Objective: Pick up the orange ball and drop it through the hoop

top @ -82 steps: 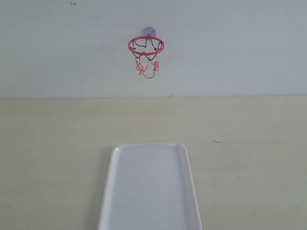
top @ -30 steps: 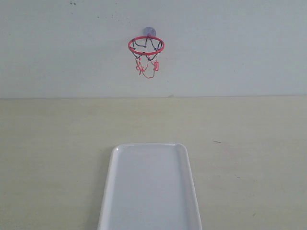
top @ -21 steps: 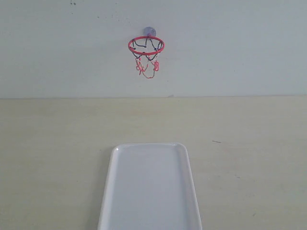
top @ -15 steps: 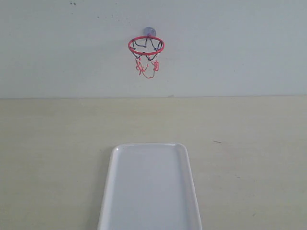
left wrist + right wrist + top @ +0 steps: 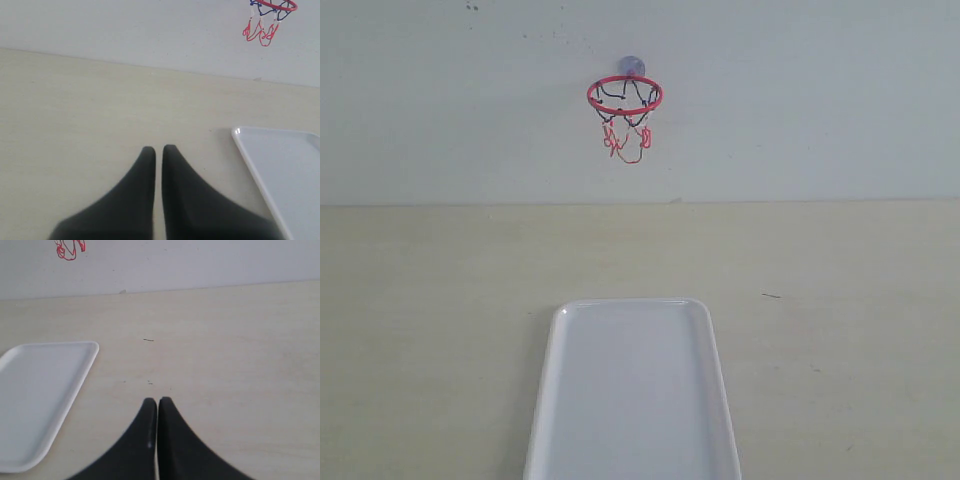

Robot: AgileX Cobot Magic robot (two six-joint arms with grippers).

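The hoop (image 5: 625,96) hangs on the pale back wall by its round suction cup, red ring level, black-and-red net dangling below. Part of the hoop (image 5: 272,6) also shows in the left wrist view, and only the red net strings (image 5: 70,249) in the right wrist view. The orange ball is out of view in every frame. My left gripper (image 5: 159,149) hovers over bare table, black fingers nearly together with nothing between them. My right gripper (image 5: 157,400) is likewise shut and empty above the table. Neither gripper appears in the exterior view.
A long white tray (image 5: 560,340) lies empty on the beige table below the hoop, running to the near edge. The tray's rim (image 5: 240,142) is beside my left gripper, and the tray (image 5: 87,360) also lies off to one side of my right gripper.
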